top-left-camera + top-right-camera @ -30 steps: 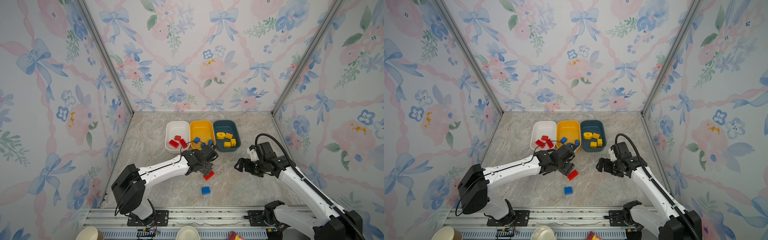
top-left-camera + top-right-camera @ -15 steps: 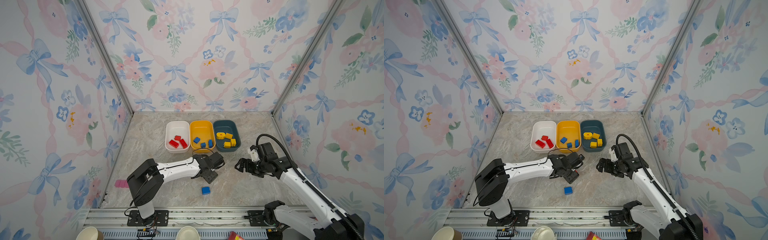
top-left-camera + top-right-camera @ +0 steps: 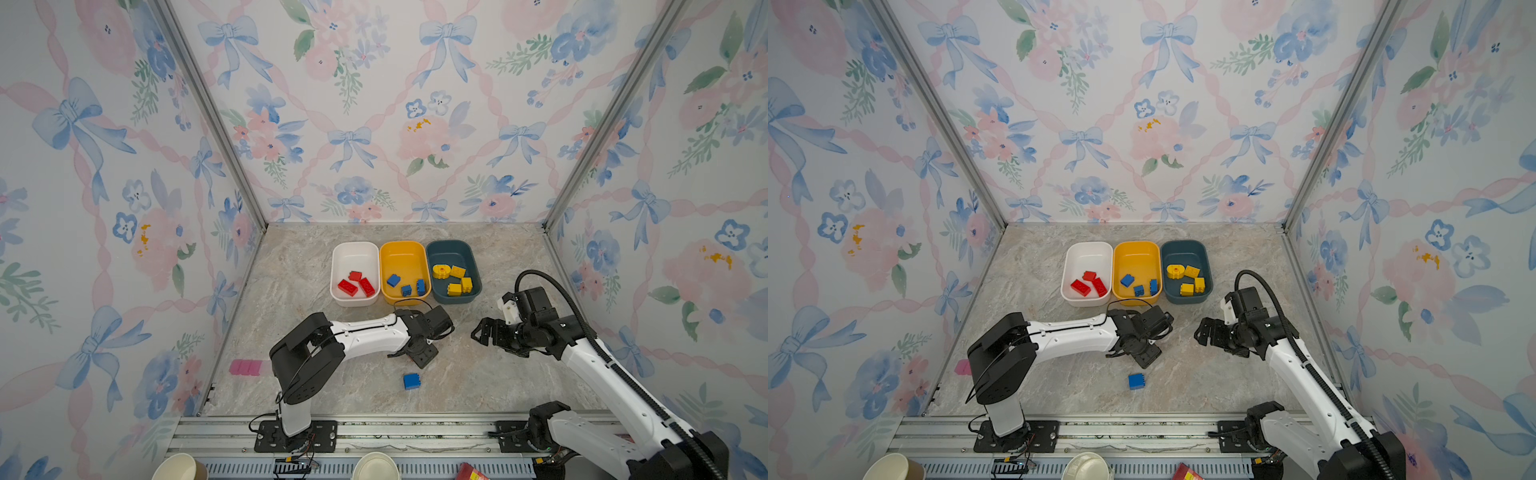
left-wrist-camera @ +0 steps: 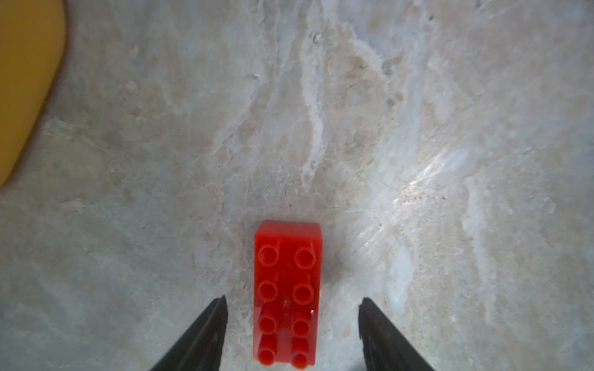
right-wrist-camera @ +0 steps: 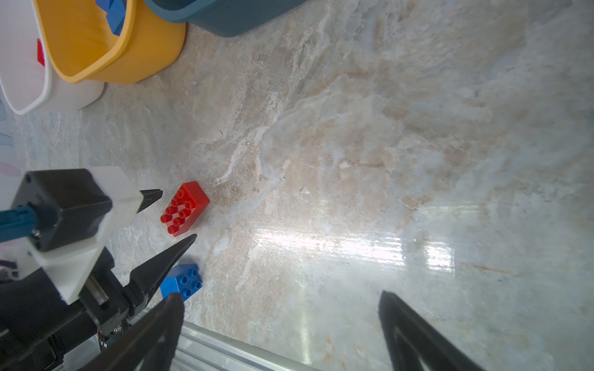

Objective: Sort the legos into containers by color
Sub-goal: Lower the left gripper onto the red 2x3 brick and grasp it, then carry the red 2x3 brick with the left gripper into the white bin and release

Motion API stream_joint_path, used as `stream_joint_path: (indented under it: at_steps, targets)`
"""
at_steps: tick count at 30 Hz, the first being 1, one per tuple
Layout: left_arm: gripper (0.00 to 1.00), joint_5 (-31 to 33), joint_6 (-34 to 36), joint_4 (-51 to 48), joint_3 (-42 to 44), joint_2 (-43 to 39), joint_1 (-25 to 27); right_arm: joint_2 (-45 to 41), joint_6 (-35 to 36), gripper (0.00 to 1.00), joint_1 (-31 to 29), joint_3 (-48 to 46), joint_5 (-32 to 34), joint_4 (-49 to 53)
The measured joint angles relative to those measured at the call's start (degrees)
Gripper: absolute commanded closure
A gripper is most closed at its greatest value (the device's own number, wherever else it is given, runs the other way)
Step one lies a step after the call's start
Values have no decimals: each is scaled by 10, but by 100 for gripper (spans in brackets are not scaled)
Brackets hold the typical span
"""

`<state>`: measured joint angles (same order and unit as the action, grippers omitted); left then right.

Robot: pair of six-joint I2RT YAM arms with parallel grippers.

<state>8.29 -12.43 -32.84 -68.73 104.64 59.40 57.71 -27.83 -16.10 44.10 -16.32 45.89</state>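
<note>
Jaws of the left gripper [image 4: 293, 298] are seen parted wider than the red brick [image 4: 287, 282] they are set astride. A gap is left on each side, so nothing is gripped. That brick is laid studs-up on the marble table [image 4: 418, 128], just in front of the tubs, and eight studs are counted on it. The right gripper [image 5: 281, 297] is held spread wide over bare table to the right, with nothing between its fingers. One blue brick [image 3: 411, 381] is left loose nearer the front rail, close to the left gripper. Three tubs are lined up touching at the back. Three red bricks [image 3: 347, 287] are counted in the white tub [image 3: 354, 249]. Three blue bricks [image 3: 393, 280] are counted in the yellow-orange tub [image 3: 402, 255]. Four yellow pieces [image 3: 457, 272] are counted in the teal tub [image 3: 451, 253], one of them rounded with a red dot. One pink block [image 3: 245, 367] is seen flat by the left wall. Two paper cups [image 3: 179, 467] are seen below the front rail.
</note>
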Motion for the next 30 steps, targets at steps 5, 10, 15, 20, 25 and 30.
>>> stream_joint_path:
  at_steps: [5, 10, 15, 20, 25, 30]
  targets:
    - [41, 2, -5, 0, -1, 10, 0, 0, 0, 3, 3, -3, -2, -1]
    - [49, 4, -16, 0, -1, 13, 0, 0, 0, 3, 7, -10, -5, -3]
    - [56, 11, -22, 0, -2, 21, 0, 0, 0, 3, 7, -12, -5, -2]
    - [60, 16, -28, 0, -2, 23, 0, -2, 0, 3, 11, -12, -7, -2]
    - [66, 19, -33, 0, -2, 22, -3, -5, 0, 3, 11, -12, -9, -2]
    - [70, 24, -44, 0, 3, 5, -13, -5, 0, 3, 11, -12, -9, -2]
